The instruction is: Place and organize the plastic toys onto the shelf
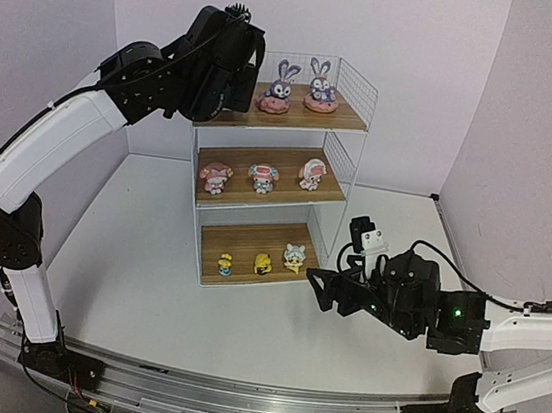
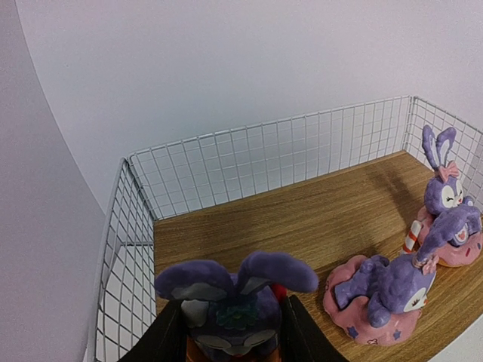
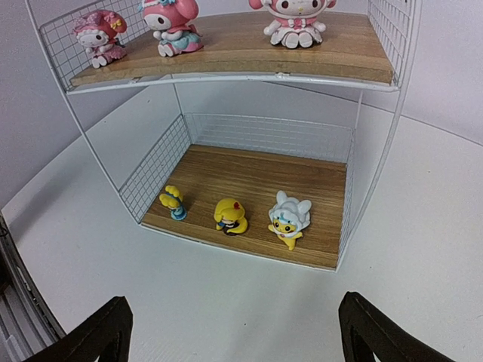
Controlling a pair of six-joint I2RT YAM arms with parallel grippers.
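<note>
My left gripper is shut on a purple bunny and holds it over the left end of the shelf's top board. Two more purple bunnies stand on that board to the right. Three pink-and-white toys stand in a row on the middle board. Three small yellowish toys sit along the front of the bottom board. My right gripper is open and empty, well above the table in front of the bottom tier.
The white wire shelf stands at the table's middle back, with mesh walls at its back and sides. The left arm arches high over the left side. Purple walls close in the back and sides.
</note>
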